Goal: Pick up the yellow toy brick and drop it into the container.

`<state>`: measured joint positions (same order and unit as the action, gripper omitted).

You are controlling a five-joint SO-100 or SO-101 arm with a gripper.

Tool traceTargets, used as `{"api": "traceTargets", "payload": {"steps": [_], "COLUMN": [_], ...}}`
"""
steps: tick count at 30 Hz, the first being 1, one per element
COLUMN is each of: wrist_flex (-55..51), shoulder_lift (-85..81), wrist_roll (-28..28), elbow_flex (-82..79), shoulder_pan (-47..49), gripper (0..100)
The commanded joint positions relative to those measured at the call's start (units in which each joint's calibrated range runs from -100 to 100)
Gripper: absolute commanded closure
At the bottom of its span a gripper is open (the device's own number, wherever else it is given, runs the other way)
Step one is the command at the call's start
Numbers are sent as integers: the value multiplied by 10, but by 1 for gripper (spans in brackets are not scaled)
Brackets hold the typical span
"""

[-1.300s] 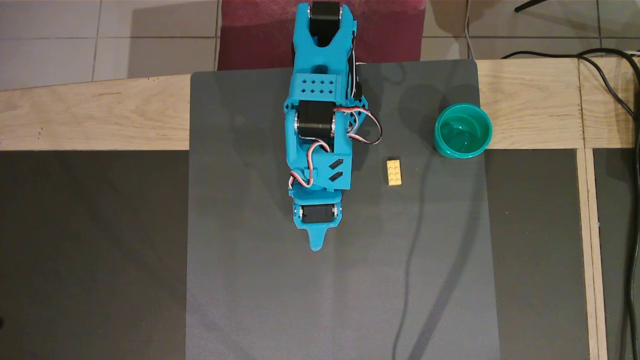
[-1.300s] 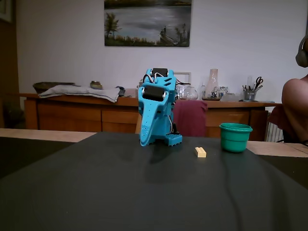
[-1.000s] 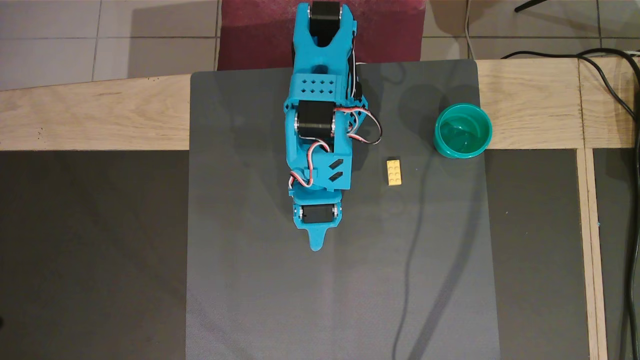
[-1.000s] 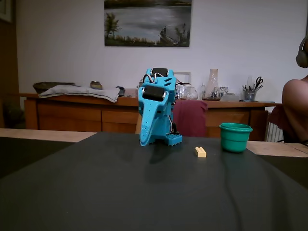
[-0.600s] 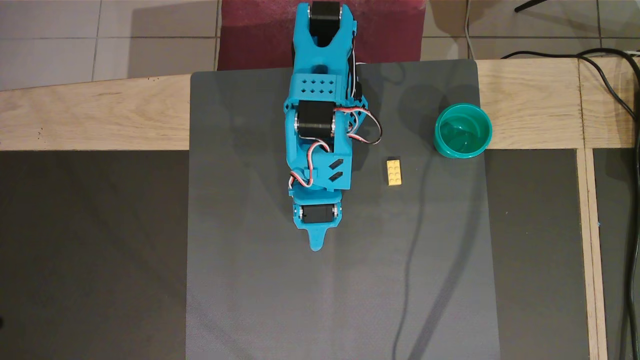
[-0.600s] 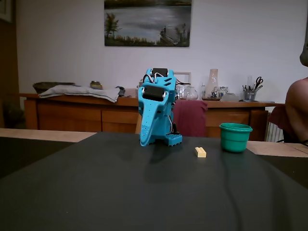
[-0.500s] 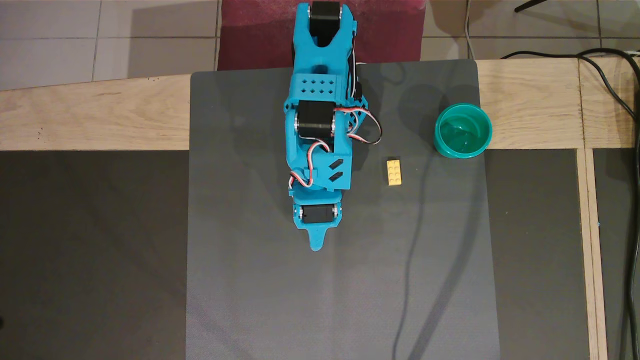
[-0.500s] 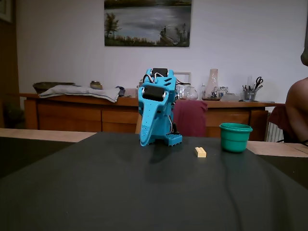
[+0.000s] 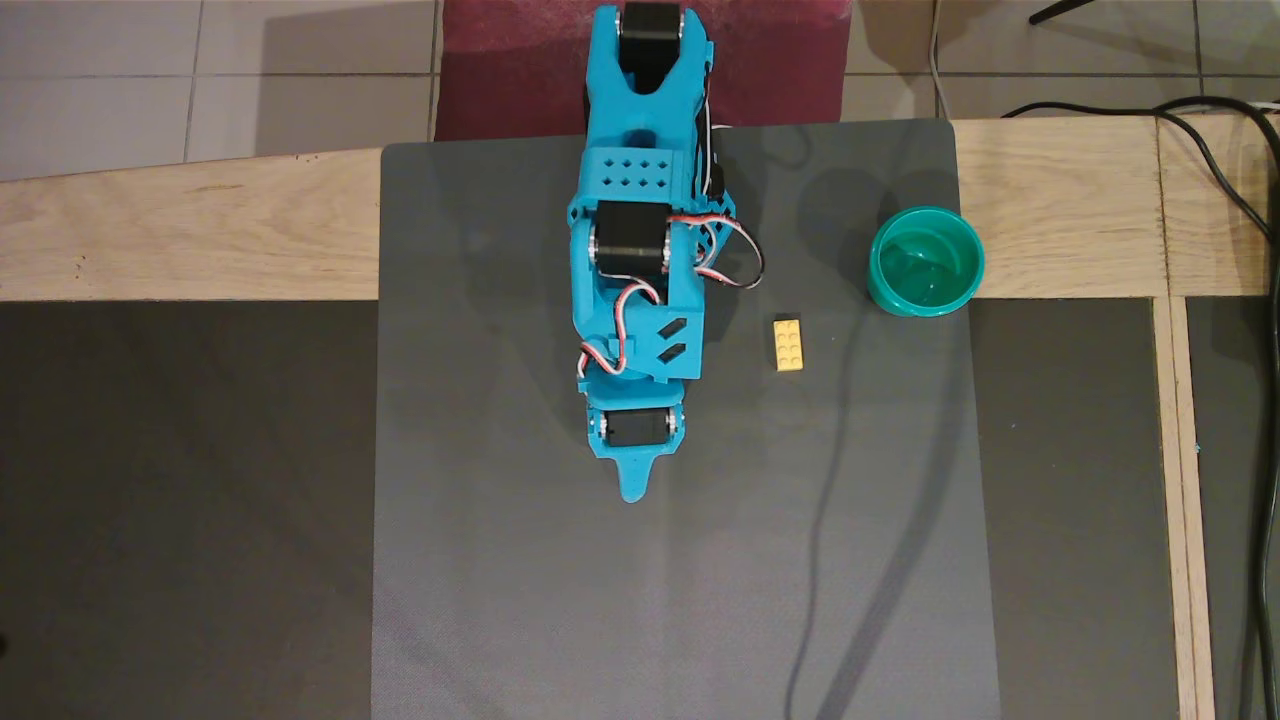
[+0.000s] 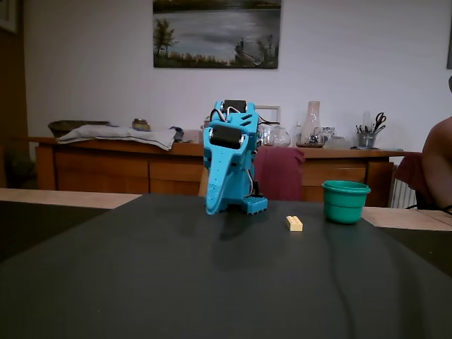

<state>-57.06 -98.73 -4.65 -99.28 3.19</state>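
Observation:
The yellow toy brick [image 9: 788,345] lies flat, studs up, on the grey mat, right of my folded blue arm; the fixed view shows the brick [image 10: 294,223] low on the mat. The container, a teal-green cup [image 9: 926,260], stands upright and empty up and to the right of the brick, at the mat's edge, and to the right of the brick in the fixed view [image 10: 345,201]. My gripper [image 9: 631,488] points down at the mat, well left of the brick, its fingers together and holding nothing. Its tip [image 10: 212,209] nearly touches the mat.
The grey mat [image 9: 500,560] lies over a wooden table [image 9: 180,240]. Black cables [image 9: 1240,200] run along the right side. A person's arm [image 10: 439,162] shows at the fixed view's right edge. A sideboard [image 10: 106,166] with clutter stands behind.
The arm, brick and cup have not moved. The person at the right edge of the fixed view has drawn back a little to the right.

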Motion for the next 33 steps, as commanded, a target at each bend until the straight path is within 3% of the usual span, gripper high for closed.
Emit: {"api": "traceTargets", "payload": {"steps": [1,5,9,14,20,26,33], "wrist_flex": [8,-9,-127,-233,-258,-397,-429], "shoulder_lift": [-4,-4,-4,7,265,524,598], "wrist_roll": [-3,-20,-88,-95,-171,-218,-233], "elbow_flex": [4,56,202,385,511,671,690], "shoulder_pan": [5,2,28,62,80,137,201], "gripper": [100,100,100,100,100,100,100]}}
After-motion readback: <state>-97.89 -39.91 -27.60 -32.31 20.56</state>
